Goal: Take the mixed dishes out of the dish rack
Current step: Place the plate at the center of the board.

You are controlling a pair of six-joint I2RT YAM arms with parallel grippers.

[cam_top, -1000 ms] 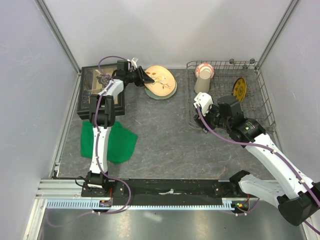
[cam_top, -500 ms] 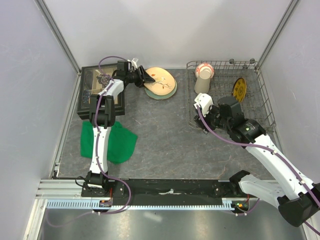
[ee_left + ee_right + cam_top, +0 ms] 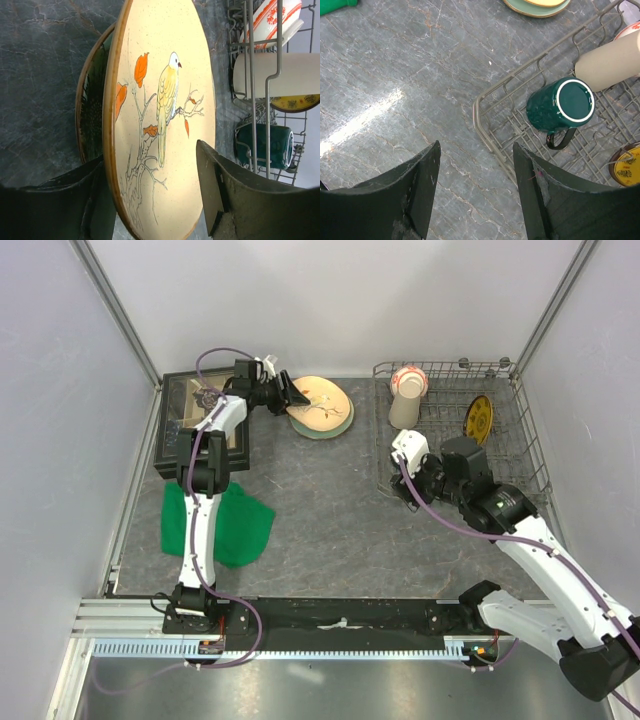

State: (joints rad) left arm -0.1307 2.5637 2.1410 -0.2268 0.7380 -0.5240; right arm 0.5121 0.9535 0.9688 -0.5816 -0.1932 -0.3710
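Grey table (image 3: 330,500), dish rack (image 3: 520,445), mug (image 3: 561,104)

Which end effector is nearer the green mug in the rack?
Right. The right end effector hangs open just in front of the green mug, at the rack's near corner. The left end effector straddles the bird plate, outside the rack.

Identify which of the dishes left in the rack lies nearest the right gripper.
The dark green mug, standing near the dish rack's corner, just beyond the open right gripper; the beige cup lies farther in.
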